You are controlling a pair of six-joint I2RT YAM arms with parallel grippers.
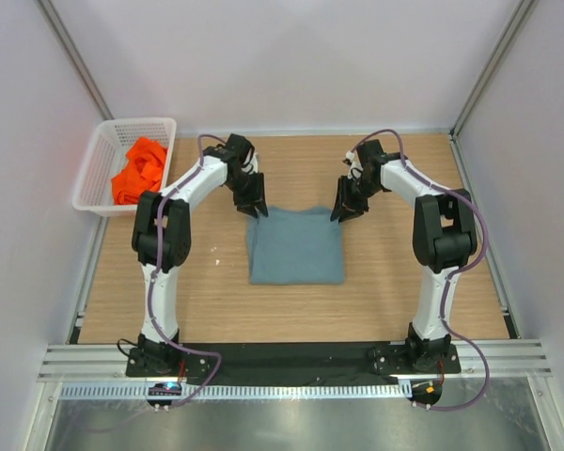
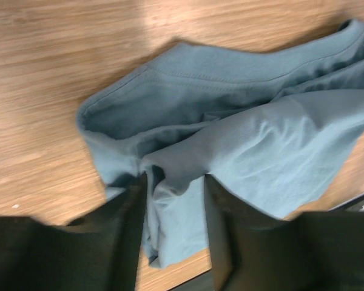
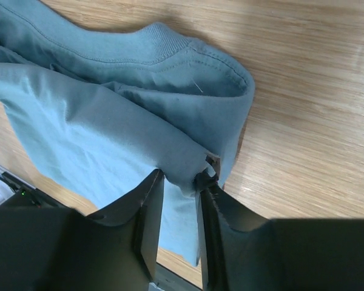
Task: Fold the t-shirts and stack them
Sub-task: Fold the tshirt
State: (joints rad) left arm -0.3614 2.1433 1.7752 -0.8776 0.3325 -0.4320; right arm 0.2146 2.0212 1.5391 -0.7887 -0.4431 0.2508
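Note:
The grey-blue t-shirt (image 1: 294, 246) lies folded into a rough rectangle in the middle of the table. My left gripper (image 1: 256, 202) is at its far left corner and my right gripper (image 1: 346, 205) at its far right corner. In the left wrist view the fingers (image 2: 133, 230) are closing on a bunched upper layer of the shirt (image 2: 242, 139) over the collar end. In the right wrist view the fingers (image 3: 150, 209) are closing on the same layer (image 3: 109, 121) near the ribbed collar. The orange t-shirt (image 1: 138, 169) lies crumpled in the basket.
The white lattice basket (image 1: 101, 199) stands at the far left of the table, close to the left arm's elbow. Bare wood surrounds the shirt. White walls close in the sides and back. A black strip and metal rail run along the near edge.

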